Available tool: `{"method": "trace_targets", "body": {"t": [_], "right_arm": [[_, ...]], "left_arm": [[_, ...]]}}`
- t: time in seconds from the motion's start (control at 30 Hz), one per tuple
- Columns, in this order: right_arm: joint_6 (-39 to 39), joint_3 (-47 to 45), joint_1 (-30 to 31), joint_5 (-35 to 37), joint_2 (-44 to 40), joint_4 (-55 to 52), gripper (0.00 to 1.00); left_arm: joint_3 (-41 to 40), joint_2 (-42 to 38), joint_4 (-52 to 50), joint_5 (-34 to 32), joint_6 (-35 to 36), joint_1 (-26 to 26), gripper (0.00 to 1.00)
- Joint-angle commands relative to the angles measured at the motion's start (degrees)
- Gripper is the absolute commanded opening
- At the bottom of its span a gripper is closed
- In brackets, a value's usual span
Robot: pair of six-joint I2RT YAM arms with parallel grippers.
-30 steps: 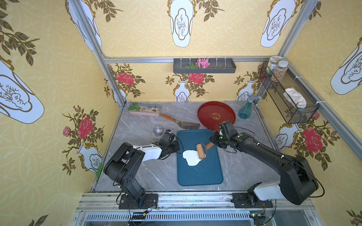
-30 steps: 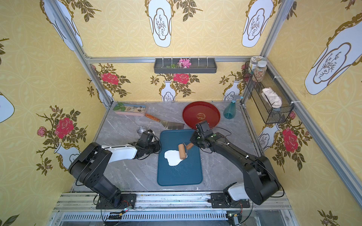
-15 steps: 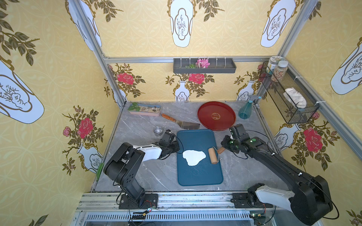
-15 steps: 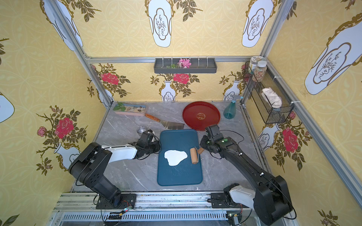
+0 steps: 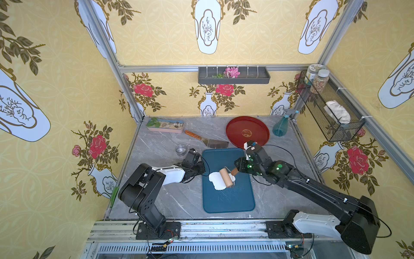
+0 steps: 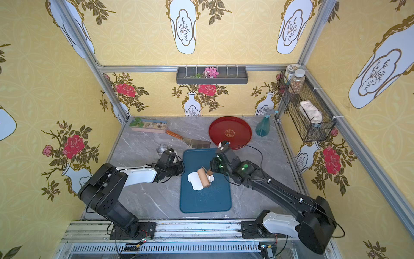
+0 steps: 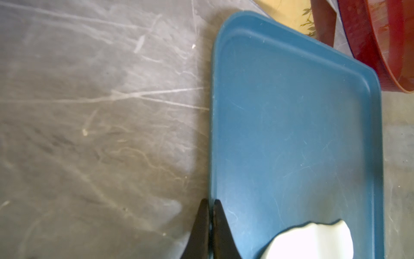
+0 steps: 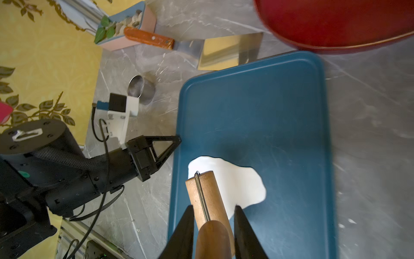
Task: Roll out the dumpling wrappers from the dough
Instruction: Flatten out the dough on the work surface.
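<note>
– While the roller (image 5: 226,178) is above the dough sheet (image 5: 214,180), who has hold of it?
– Right gripper (image 8: 214,207). Fingers clamped on either side of the roller's dark wooden handle, barrel pointing out ahead. Barrel appears to be lifted above the sheet, near its middle.
– Left gripper (image 7: 210,201)?
– Fingers pressed together, the rim of the blue tray (image 7: 291,112) between them, on the long side nearest that arm. My guess: bracing the tray so the rolling doesn't shove it across the marble.
– Any dumpling wrappers?
– None seen. Just one flat white sheet with a ragged outline, lying mid-tray and partly under the barrel. No round disc anywhere in view.
– Cutter?
– Steel ring cup (image 5: 181,149) stands on the table just beyond the left wrist, untouched. Red plate (image 5: 247,132) at the back, likely where the discs will go.
– Stage?
– Flattening, I judge. Sheet looks thin, but its edge is uneven. Cutting not yet begun.
</note>
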Motion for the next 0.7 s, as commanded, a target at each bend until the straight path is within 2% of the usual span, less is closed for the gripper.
{"method": "trace_targets", "body": {"t": [0.0, 0.27, 0.5, 0.67], "right_arm": [[2.61, 2.57, 3.88, 3.28, 4.32, 7.50, 0.00], [5.77, 5.77, 9.18, 2.22, 14.47, 10.78, 0.00], [6.31, 6.22, 8.69, 3.77, 17.05, 4.40, 0.00], [4.03, 6.09, 5.47, 5.31, 16.38, -1.94, 0.00]], "left_arm": [[-0.79, 0.29, -6.19, -1.28, 0.63, 0.14, 0.00], [-0.83, 0.14, -6.19, -1.28, 0.63, 0.13, 0.00], [-0.79, 0.14, -6.24, -1.27, 0.63, 0.10, 0.00], [-0.78, 0.14, -6.19, -1.32, 0.63, 0.14, 0.00]]}}
